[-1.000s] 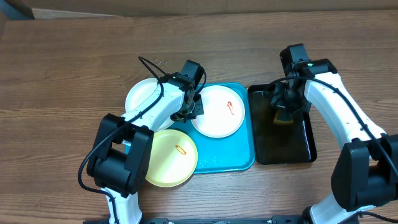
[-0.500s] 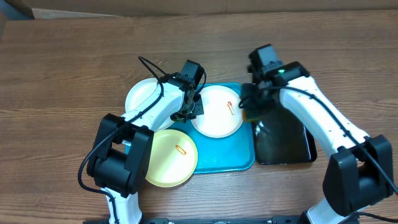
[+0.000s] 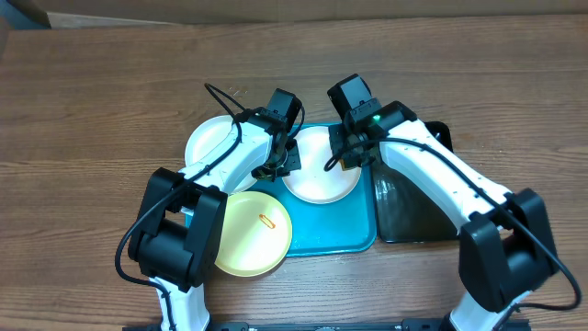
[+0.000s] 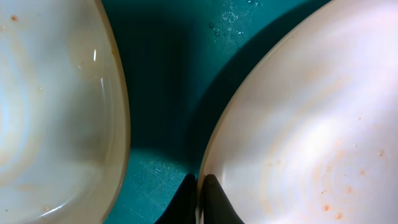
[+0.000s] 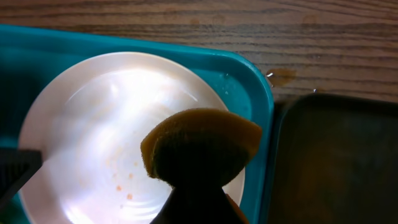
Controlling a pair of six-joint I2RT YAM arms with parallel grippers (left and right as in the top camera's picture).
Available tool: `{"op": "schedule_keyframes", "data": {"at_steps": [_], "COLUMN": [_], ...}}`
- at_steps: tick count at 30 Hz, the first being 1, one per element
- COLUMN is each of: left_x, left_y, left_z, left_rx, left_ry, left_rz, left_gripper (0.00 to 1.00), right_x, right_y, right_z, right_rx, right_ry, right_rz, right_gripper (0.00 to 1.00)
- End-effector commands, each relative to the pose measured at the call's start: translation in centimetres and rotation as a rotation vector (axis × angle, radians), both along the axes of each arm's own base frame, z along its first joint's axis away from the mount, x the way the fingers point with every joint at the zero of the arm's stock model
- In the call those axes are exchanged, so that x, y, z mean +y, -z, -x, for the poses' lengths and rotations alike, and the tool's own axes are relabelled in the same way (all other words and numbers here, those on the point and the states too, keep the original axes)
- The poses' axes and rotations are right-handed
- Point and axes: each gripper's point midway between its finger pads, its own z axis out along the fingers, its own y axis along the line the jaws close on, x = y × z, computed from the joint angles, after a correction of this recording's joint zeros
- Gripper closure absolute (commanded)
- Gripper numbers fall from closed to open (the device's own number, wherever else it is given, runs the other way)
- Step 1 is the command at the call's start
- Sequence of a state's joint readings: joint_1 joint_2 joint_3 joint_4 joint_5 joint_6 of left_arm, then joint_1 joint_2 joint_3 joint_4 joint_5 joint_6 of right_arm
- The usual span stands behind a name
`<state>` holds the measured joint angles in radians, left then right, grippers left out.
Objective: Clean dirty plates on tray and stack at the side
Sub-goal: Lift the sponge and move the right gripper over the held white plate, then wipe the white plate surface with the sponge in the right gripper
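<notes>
The turquoise tray [image 3: 340, 234] holds a white plate [image 3: 312, 184] with orange specks [image 5: 121, 180]. My left gripper [image 3: 287, 163] is shut on that plate's left rim; the left wrist view shows the fingers [image 4: 199, 186] pinching the rim [image 4: 211, 155]. My right gripper [image 3: 347, 152] is shut on a brown-yellow sponge [image 5: 199, 146] and holds it over the plate's right part [image 5: 99, 124]. A second white plate [image 3: 211, 142] lies at the tray's left edge. The yellow-green plate [image 3: 253, 234], with a small orange smear, lies at the front-left corner.
A glossy black tray [image 3: 418, 216] stands right of the turquoise tray, partly under my right arm. Brown wooden table [image 3: 92, 110] lies all around. A cable loops over the left arm near the left white plate.
My right arm has swung left from above the black tray to over the white plate on the turquoise tray, carrying the sponge. The left arm has not moved.
</notes>
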<state>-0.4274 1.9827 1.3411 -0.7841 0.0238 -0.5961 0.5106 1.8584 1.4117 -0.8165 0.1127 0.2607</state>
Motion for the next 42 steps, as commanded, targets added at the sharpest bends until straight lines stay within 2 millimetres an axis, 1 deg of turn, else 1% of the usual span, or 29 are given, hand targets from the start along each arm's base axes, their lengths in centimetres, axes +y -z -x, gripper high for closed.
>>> {"op": "schedule_keyframes", "data": {"at_steps": [1, 5, 7, 10, 13, 15, 17, 19, 23, 25, 27, 29, 31, 33, 35, 36, 38, 39, 41, 42], "left_x": [0.3, 0.3, 0.3, 0.3, 0.3, 0.3, 0.3, 0.3, 0.3, 0.3, 0.3, 0.3, 0.3, 0.3, 0.3, 0.3, 0.3, 0.3, 0.3, 0.3], "left_y": [0.6, 0.6, 0.6, 0.6, 0.6, 0.6, 0.6, 0.6, 0.6, 0.6, 0.6, 0.6, 0.6, 0.6, 0.6, 0.6, 0.6, 0.6, 0.6, 0.6], "left_z": [0.3, 0.3, 0.3, 0.3, 0.3, 0.4, 0.3, 0.3, 0.3, 0.3, 0.3, 0.4, 0.4, 0.4, 0.4, 0.4, 0.4, 0.4, 0.4, 0.5], "left_rx": [0.018, 0.018, 0.018, 0.018, 0.018, 0.018, 0.018, 0.018, 0.017, 0.017, 0.017, 0.017, 0.018, 0.018, 0.020, 0.020, 0.020, 0.020, 0.020, 0.020], "left_ry": [-0.003, -0.003, -0.003, -0.003, 0.008, 0.008, 0.011, 0.012, 0.015, 0.015, 0.019, 0.024, 0.023, 0.023, 0.023, 0.023, 0.027, 0.031, 0.032, 0.034], "left_rz": [-0.013, -0.014, -0.013, -0.014, -0.015, -0.015, -0.015, -0.015, -0.015, -0.016, -0.016, -0.016, -0.017, -0.017, -0.018, -0.018, -0.018, -0.019, -0.019, -0.019], "left_gripper": [0.96, 0.96, 0.96, 0.96, 0.96, 0.96, 0.96, 0.96, 0.96, 0.96, 0.96, 0.96, 0.96, 0.96, 0.96, 0.96, 0.96, 0.96, 0.96, 0.96], "right_x": [-0.2, -0.2, -0.8, -2.2, -2.2, -1.5, -0.4, 0.6, 3.1, 4.0, 5.1, 5.7, 6.6, 7.5, 8.2, 8.2, 7.6, 6.9, 5.0, 3.7], "right_y": [1.5, 3.6, 4.7, 6.3, 7.8, 8.7, 9.2, 9.3, 9.1, 8.9, 8.6, 8.4, 7.7, 6.1, 3.6, 2.5, -0.1, -1.0, -2.4, -3.2], "right_z": [-0.8, -1.1, -1.3, -1.5, -1.2, -0.6, 0.1, 0.6, 1.8, 2.2, 2.7, 3.1, 3.2, 2.9, 2.2, 1.8, 0.8, 0.4, -0.2, -0.3], "right_rx": [-0.004, 0.020, 0.027, 0.030, 0.063, 0.105, 0.147, 0.177, 0.248, 0.269, 0.301, 0.321, 0.339, 0.352, 0.361, 0.361, 0.361, 0.358, 0.351, 0.343], "right_ry": [0.009, 0.011, 0.027, 0.075, 0.068, 0.052, 0.027, 0.010, -0.035, -0.050, -0.069, -0.083, -0.108, -0.157, -0.200, -0.203, -0.195, -0.181, -0.144, -0.135], "right_rz": [0.031, 0.050, 0.090, 0.174, 0.184, 0.149, 0.090, 0.036, -0.107, -0.155, -0.220, -0.258, -0.323, -0.418, -0.544, -0.589, -0.676, -0.691, -0.695, -0.692], "right_gripper": [0.96, 0.96, 0.96, 0.96, 0.96, 0.96, 0.96, 0.96, 0.96, 0.96, 0.96, 0.96, 0.96, 0.96, 0.96, 0.96, 0.96, 0.96, 0.96, 0.96]}}
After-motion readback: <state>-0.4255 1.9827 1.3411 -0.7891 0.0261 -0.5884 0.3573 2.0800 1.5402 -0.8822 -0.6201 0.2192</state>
